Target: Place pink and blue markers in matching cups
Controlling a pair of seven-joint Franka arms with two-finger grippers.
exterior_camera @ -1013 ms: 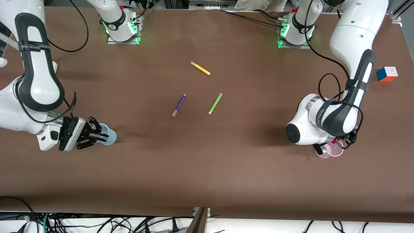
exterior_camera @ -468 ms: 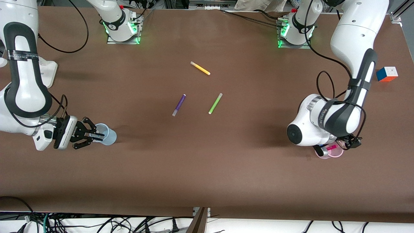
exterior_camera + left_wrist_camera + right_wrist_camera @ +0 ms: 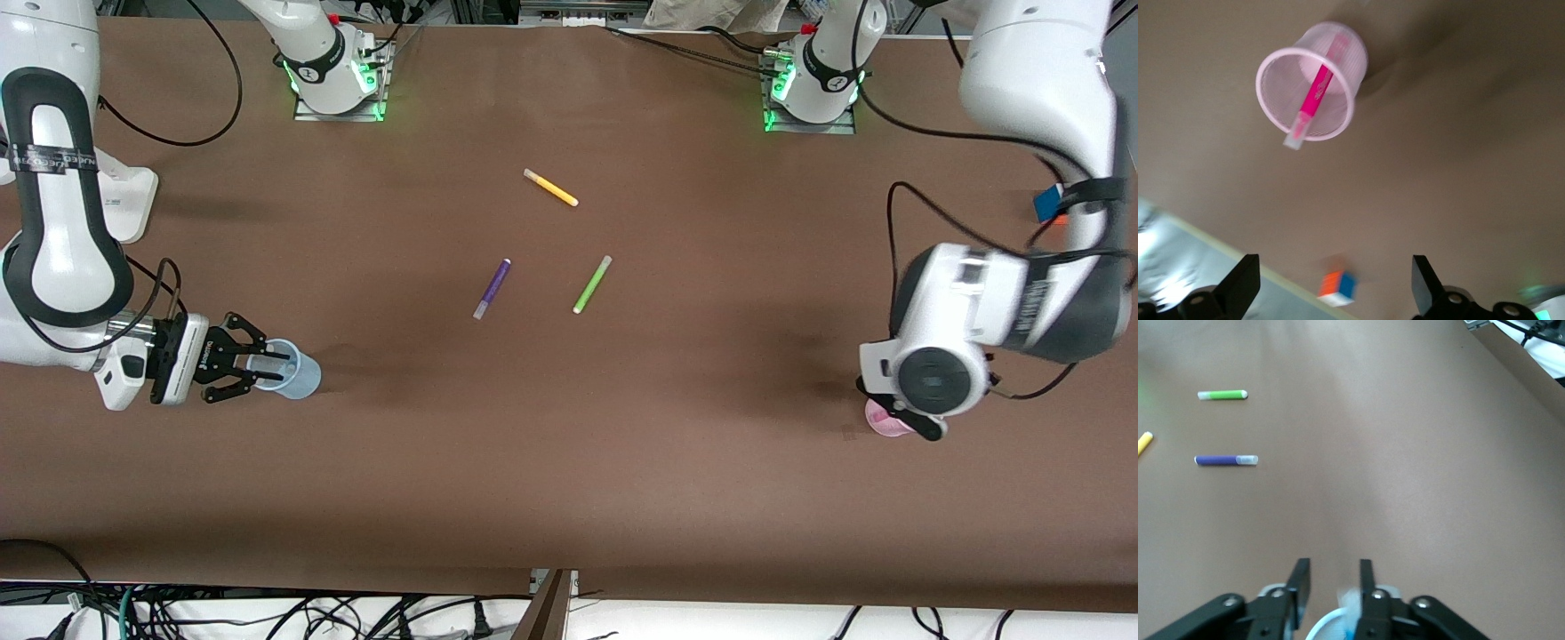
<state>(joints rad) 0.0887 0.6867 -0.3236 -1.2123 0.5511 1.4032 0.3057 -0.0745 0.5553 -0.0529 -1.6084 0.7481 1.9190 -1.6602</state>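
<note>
The pink marker (image 3: 1313, 97) leans inside the pink cup (image 3: 1271, 67) at the left arm's end of the desk (image 3: 569, 462); the left claw (image 3: 1331, 290) hangs over it, spread wide and empty. The right claw (image 3: 1331, 587) stands apart, empty, over the blue cup (image 3: 298, 378), which holds the blue marker (image 3: 1350, 613).

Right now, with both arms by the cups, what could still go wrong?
The pink marker leans in the pink cup, its cap past the rim. The open left gripper is above it, and a brush from the arm could tip the light cup.

The right gripper, open, straddles the blue cup's rim. Its wrist view shows a bit of blue by one finger, probably the blue marker; pulling away sideways could drag cup or marker over.
</note>
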